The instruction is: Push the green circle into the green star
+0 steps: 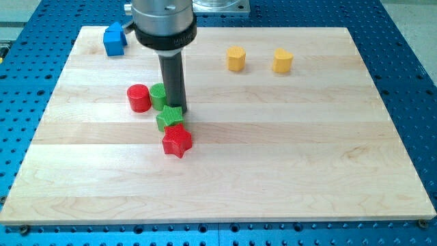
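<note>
The green circle (158, 96) sits left of centre on the wooden board, partly hidden behind my rod. The green star (168, 119) lies just below it, very close or touching. My tip (179, 109) stands at the right side of the green circle and right above the green star's upper right point. A red star (177, 141) touches the green star from below. A red circle (138, 98) sits just left of the green circle.
A blue block (115, 39) is at the board's top left corner. Two yellow blocks (235, 59) (283, 61) stand at the view's top, right of centre. The wooden board (273, 150) is ringed by a blue perforated table.
</note>
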Tool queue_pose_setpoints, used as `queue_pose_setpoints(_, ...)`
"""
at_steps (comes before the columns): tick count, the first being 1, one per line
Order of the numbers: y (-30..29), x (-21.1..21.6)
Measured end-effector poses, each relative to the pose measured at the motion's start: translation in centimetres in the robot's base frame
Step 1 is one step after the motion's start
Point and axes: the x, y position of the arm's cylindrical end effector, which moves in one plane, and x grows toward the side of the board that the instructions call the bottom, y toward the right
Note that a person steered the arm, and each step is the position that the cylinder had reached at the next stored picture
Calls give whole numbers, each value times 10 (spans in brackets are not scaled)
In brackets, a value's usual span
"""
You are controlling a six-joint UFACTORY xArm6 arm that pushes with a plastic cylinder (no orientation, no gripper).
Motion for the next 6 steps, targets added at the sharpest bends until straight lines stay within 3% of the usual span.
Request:
queue_pose_setpoints(1,29,-57)
queue_pose_setpoints(2,-51,-54)
queue_pose_setpoints(4,1,-2)
queue_pose_setpoints(5,76,3)
queue_pose_setpoints(6,93,57)
